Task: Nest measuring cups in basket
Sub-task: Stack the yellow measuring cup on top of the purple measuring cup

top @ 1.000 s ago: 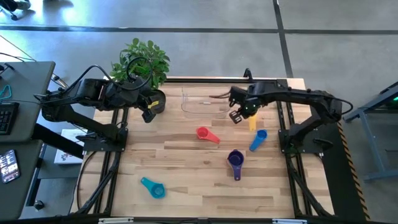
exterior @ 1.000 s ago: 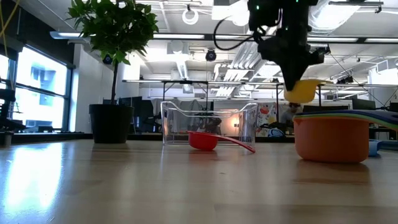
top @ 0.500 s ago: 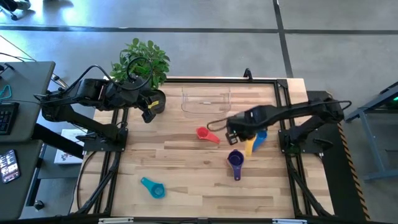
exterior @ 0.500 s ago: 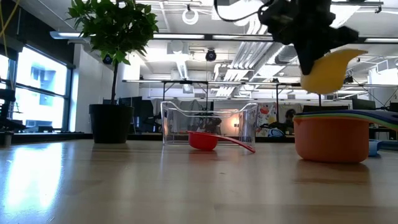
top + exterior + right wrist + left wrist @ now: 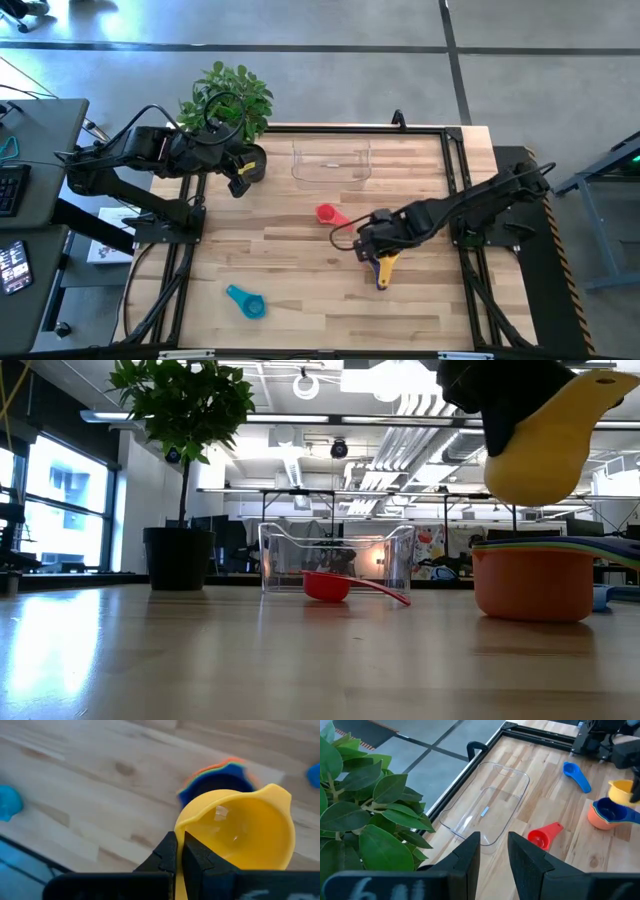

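The cups: one yellow, one red, one teal, one blue, and an orange one with dark blue inside. The basket is clear. The table is pale striped wood; the plant is green.

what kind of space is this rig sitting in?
Likely a robotics lab or open industrial workspace. Behind the wooden table the low view shows exposed ceiling ducts and strip lights and rows of workbenches; the high view shows bare concrete floor.
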